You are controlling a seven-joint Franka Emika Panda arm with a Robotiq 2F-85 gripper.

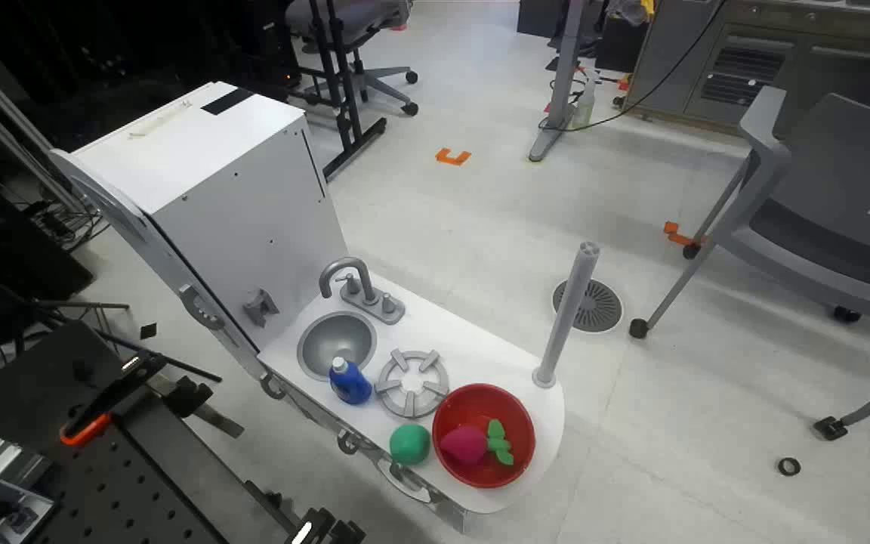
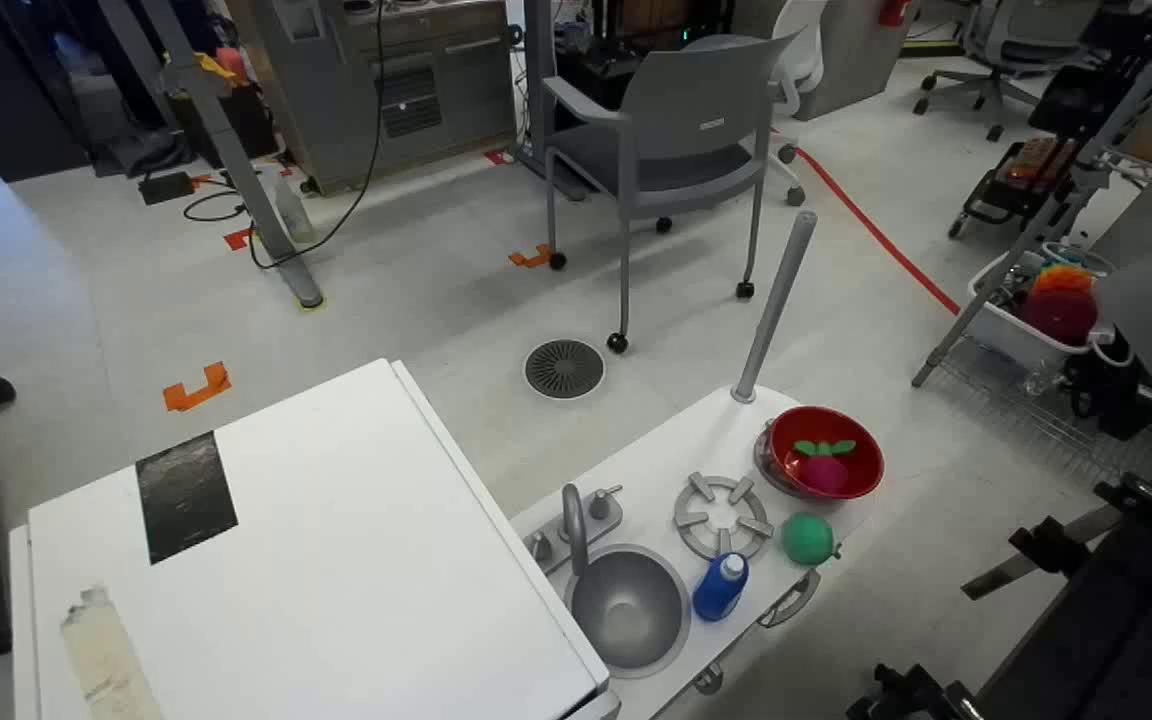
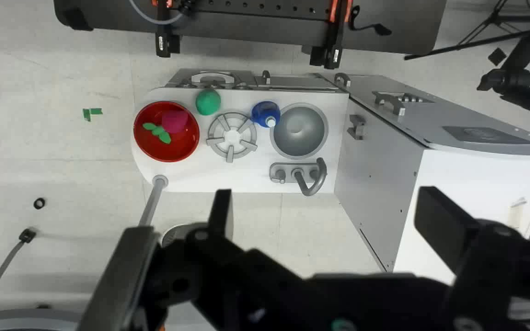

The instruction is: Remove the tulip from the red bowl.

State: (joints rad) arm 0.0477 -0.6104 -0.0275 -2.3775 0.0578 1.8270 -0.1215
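pale floor (image 2: 416,290), orange tape (image 2: 200,396); grey armchair (image 2: 691,120) near round drain (image 2: 564,369); grey cabinet (image 2: 476,90) beyond.

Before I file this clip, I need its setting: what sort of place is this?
Probably a robotics lab or workshop, not a home: the perforated table, the large cabinet and the orange tape on the floor suggest it. The toy kitchen looks like a test prop.
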